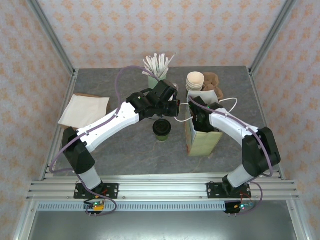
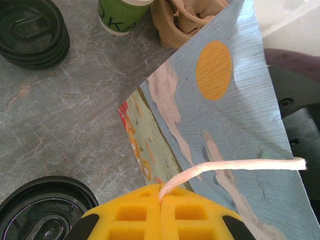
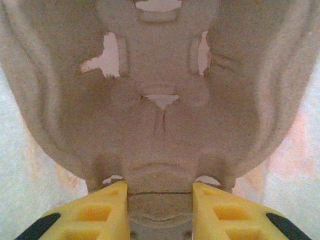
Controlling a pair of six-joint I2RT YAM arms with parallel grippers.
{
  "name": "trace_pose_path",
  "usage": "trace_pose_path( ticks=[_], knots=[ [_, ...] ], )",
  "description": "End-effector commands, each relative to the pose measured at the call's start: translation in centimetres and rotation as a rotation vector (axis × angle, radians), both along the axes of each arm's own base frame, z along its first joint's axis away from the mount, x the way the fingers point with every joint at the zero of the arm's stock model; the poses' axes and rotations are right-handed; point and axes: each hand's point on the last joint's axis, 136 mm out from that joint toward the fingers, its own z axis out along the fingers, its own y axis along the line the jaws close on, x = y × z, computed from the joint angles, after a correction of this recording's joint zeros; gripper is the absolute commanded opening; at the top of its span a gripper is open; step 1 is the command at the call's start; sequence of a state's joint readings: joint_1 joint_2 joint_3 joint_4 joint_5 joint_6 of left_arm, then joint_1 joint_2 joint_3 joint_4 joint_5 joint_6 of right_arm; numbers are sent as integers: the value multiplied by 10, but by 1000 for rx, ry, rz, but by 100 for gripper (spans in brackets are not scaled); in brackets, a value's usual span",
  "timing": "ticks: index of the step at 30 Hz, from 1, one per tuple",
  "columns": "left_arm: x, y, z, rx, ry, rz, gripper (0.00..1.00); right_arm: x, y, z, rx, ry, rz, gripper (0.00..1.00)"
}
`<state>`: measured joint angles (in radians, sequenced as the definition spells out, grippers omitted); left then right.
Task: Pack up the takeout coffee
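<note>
Left wrist: left tool is pinching bag handle, right tool opening around carrier; a slip could be collapsing the bag.

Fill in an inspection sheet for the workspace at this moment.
Surface: grey marbled table, no spills seen.
Job's things: takeout coffee lidded, upright, standing outside the paper bag.
Clutter: stack of cups, mug of sticks, spare lids, cream paper stack.
Grippers: left gripper jaws shut on the bag handle; right gripper jaws opening around a pulp carrier inside the bag.
Cables: purple cables along both arms, no snag seen.
Surroundings: patterned walls, aluminium frame.
</note>
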<state>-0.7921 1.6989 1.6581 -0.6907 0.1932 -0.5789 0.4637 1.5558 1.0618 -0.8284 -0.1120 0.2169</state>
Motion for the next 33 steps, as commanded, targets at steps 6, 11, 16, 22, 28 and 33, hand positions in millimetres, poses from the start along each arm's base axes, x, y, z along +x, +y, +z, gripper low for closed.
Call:
trace_pose_path(
  ticks=[6,11,16,22,28,33],
  knots=[
    [-6,11,7,5,-16,33,0,3,-9,-33,-37,-2,-26,34],
    [-7,10,9,-1,-16,30,0,-2,-13,-52,-44,17,-38,36],
    [-7,7,11,-18,-15,24,0,-1,-11,-53,-29,20,-40,40],
    [-7,13,23,-21,-39,37,0,0,-5,-48,1,16,-28,44],
    [-7,28,29,21,-72,72,0,19,22,-32,79,-15,33,47],
    [-8,35,27,30,-72,91,0,34,41,-28,87,-25,79,47]
  ],
)
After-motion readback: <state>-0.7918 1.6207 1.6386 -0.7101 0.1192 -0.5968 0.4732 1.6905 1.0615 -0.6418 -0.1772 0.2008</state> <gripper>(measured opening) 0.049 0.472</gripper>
